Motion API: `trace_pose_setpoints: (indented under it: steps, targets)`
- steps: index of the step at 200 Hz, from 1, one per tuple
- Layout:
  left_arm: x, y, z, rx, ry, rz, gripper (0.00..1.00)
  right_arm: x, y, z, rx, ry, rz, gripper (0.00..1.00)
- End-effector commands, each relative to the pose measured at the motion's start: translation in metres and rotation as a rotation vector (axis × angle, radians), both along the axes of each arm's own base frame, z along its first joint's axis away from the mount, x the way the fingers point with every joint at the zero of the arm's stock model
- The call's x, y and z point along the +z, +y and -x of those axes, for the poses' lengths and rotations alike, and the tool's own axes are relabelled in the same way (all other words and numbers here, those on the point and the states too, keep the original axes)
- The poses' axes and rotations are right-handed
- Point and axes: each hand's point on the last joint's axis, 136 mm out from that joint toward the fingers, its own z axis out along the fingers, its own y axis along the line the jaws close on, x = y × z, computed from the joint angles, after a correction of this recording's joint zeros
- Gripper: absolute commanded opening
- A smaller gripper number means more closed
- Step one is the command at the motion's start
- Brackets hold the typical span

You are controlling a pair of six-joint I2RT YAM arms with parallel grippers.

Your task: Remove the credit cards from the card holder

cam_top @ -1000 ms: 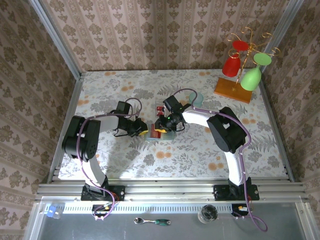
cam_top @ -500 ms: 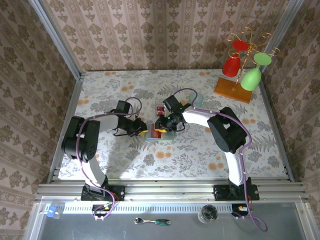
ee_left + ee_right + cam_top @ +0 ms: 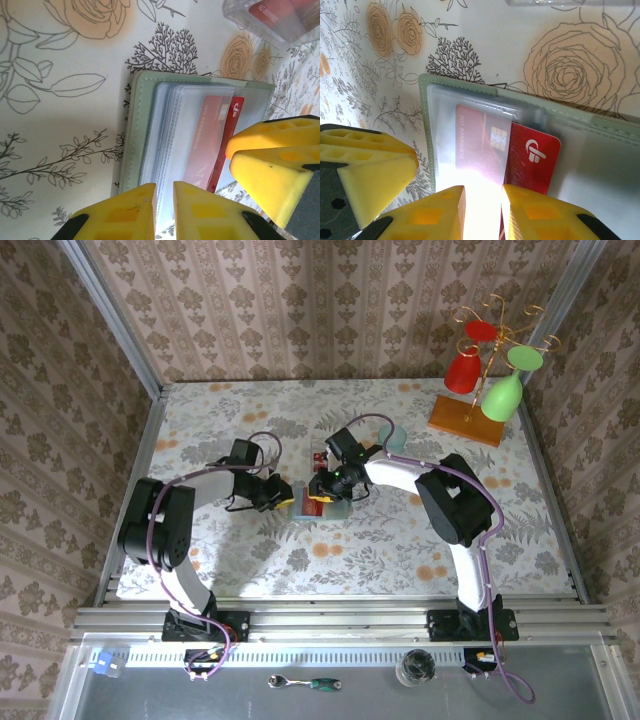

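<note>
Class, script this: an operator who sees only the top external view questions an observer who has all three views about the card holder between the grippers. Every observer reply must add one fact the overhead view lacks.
Operator: What is the red patch on the card holder?
Observer: A red credit card, partly slid out of a clear sleeve, with a white logo on its bare end.
Operator: Where exactly is the left gripper?
Observer: At the holder's edge. Its jaws stand a narrow slit apart, and the sleeves seem to run into that slit.
</note>
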Motion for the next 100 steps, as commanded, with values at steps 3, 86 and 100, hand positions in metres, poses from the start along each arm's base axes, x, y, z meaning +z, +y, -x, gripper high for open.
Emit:
trace_pose_setpoints:
  steps: [3,86,100]
  targets:
    - [0.012,-0.006,-0.002,-0.018,-0.03,0.0,0.16,0.012,0.001,-0.003,0.01,-0.021,0.003,0.26]
    - [0.005,-0.025,-0.001,-0.054,-0.02,0.001,0.11,0.019,-0.013,0.0,-0.033,-0.025,-0.012,0.26]
    - [0.002,-0.026,0.0,-0.055,-0.014,-0.002,0.09,0.017,-0.016,0.001,-0.043,-0.018,-0.016,0.26]
